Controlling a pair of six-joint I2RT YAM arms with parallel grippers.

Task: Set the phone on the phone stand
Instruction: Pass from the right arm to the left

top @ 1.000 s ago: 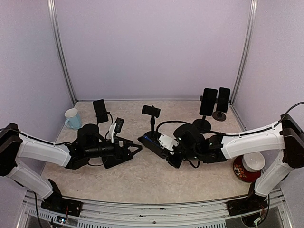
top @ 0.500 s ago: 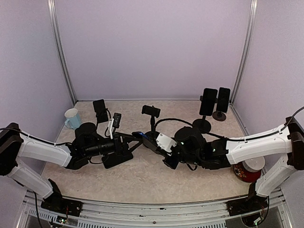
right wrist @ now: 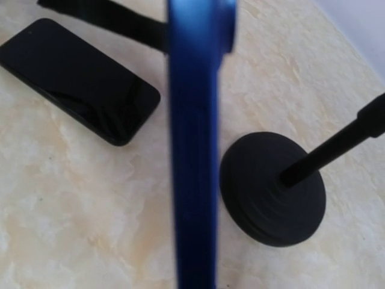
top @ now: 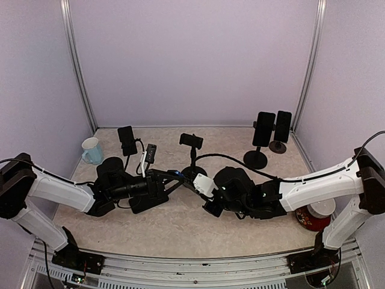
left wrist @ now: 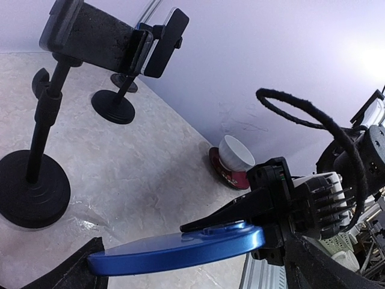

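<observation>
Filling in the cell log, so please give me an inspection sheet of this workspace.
Surface: beige marbled tabletop, no spills seen.
Job's things: blue phone held off the table between the arms; centre phone stand upright just behind, clamp state unclear.
Clutter: black phone flat on the table; blue mug; white cup on a red saucer; further stands carrying phones.
End effectors: right end effector shut on the blue phone; left end effector open, fingers either side of the phone, not gripping.
Cables: black cable loops over the right wrist.
Surroundings: lilac walls, metal posts.
</observation>
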